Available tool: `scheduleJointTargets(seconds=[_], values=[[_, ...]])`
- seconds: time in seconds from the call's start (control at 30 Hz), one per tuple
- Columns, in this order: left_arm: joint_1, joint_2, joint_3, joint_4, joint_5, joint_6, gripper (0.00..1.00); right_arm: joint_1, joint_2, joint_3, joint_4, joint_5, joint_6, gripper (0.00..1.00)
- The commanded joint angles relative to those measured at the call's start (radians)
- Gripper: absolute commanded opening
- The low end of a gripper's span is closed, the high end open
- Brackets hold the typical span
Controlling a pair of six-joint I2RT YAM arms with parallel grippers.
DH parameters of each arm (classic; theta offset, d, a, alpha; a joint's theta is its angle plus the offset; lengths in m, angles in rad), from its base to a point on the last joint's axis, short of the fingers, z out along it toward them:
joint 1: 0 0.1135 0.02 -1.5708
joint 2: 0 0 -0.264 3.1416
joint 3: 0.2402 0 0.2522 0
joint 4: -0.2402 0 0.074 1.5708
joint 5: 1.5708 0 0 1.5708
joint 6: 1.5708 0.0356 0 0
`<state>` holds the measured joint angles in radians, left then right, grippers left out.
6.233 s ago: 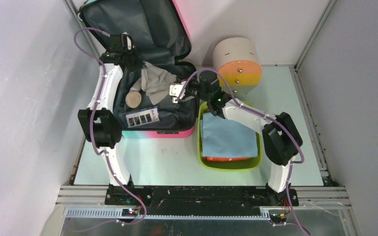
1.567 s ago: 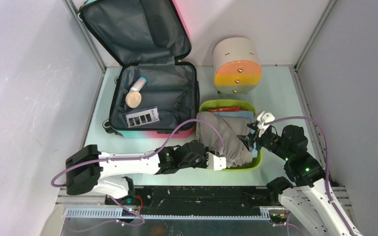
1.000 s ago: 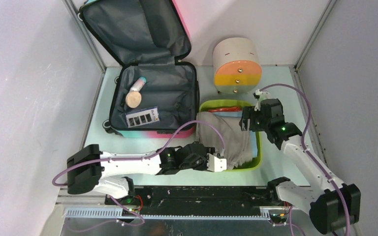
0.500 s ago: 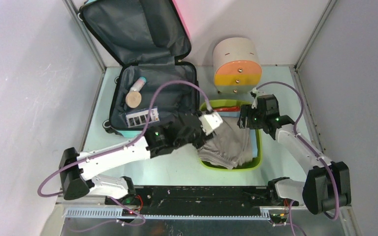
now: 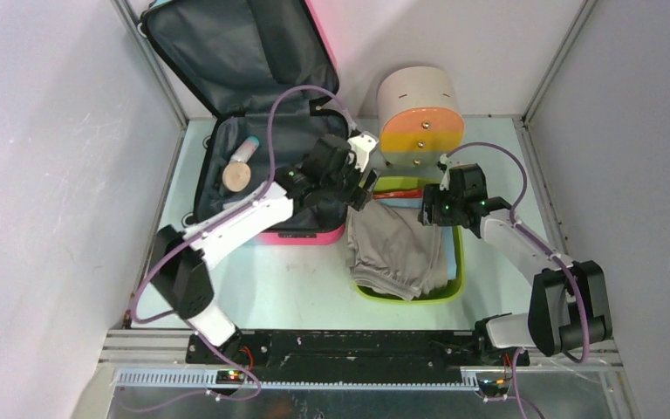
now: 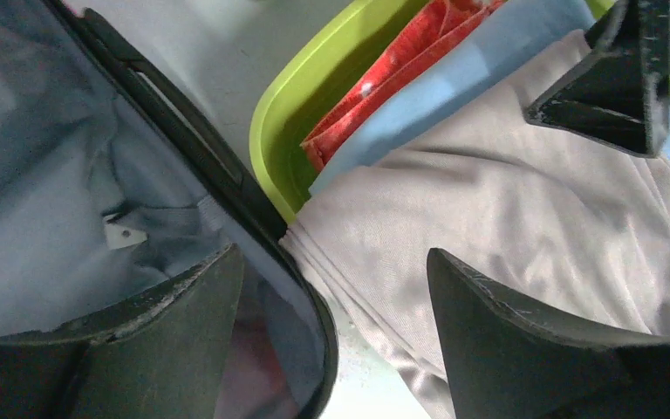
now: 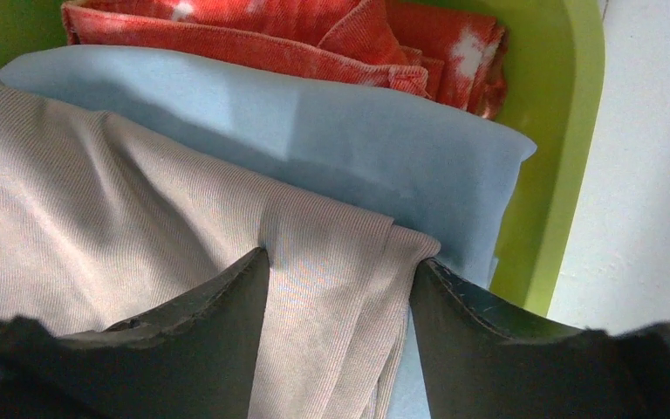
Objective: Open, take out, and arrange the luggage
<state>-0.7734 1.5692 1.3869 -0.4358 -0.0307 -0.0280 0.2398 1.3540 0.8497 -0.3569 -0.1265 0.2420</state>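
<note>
The luggage [image 5: 235, 52] lies open at the back left, its lid leaning on the wall and its dark lining [image 6: 44, 175] showing. My left gripper [image 5: 359, 188] hovers over its right rim, beside the green tray [image 5: 456, 262]. It is open [image 6: 331, 257] with nothing between the fingers. A grey cloth [image 5: 397, 249] lies spread on top of the tray's pile. My right gripper [image 5: 427, 212] is down on the cloth's far right corner. Its jaws [image 7: 340, 257] stand apart, with a fold of the grey cloth [image 7: 96, 201] between them.
Under the grey cloth lie a blue cloth [image 7: 314, 131] and a red cloth [image 7: 270, 26] in the tray. A wooden disc [image 5: 237, 176] and a small tube [image 5: 246, 150] rest in the luggage. A beige cylinder [image 5: 419, 105] stands behind the tray.
My left gripper let go of the grey cloth, opened wide and swung from the tray's front up to the luggage's right rim. My right gripper's jaws narrowed over the cloth's corner.
</note>
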Motion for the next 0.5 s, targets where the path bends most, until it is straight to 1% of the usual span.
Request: scheduleJointTargets(seconds=[0.0,0.07,0.1,0.13,0.17,0.2,0.23,0.27,0.3,0.37,0.4,0.47], values=[[0.057,0.107,0.097,-0.048,0.173,0.042,0.83,-0.004,0.013,0.04,0.057,0.006,-0.016,0.59],[0.066,0.151,0.137,-0.081,0.22,0.117,0.82,-0.005,0.019,0.04,0.065,0.009,-0.028,0.54],[0.071,0.165,0.167,-0.097,0.239,0.162,0.82,-0.004,0.02,0.039,0.072,0.009,-0.035,0.47],[0.075,0.199,0.182,-0.128,0.247,0.182,0.82,-0.004,0.021,0.035,0.081,0.007,-0.047,0.44],[0.092,0.217,0.213,-0.145,0.272,0.213,0.82,-0.003,0.02,0.031,0.1,0.002,-0.053,0.35],[0.102,0.249,0.229,-0.175,0.313,0.233,0.81,-0.003,0.017,0.025,0.111,-0.002,-0.067,0.31],[0.123,0.266,0.257,-0.189,0.334,0.241,0.8,-0.003,0.013,0.022,0.128,-0.012,-0.075,0.21],[0.134,0.296,0.286,-0.222,0.368,0.262,0.78,-0.003,0.006,0.017,0.136,-0.018,-0.086,0.16],[0.149,0.308,0.299,-0.239,0.384,0.275,0.77,-0.003,0.002,0.014,0.146,-0.029,-0.091,0.1],[0.158,0.339,0.335,-0.289,0.42,0.319,0.76,-0.004,-0.01,0.007,0.157,-0.038,-0.105,0.03],[0.159,0.354,0.351,-0.313,0.431,0.346,0.77,-0.004,-0.019,0.001,0.16,-0.04,-0.114,0.01],[0.161,0.37,0.364,-0.339,0.443,0.371,0.78,-0.003,-0.033,-0.009,0.168,-0.04,-0.125,0.0]])
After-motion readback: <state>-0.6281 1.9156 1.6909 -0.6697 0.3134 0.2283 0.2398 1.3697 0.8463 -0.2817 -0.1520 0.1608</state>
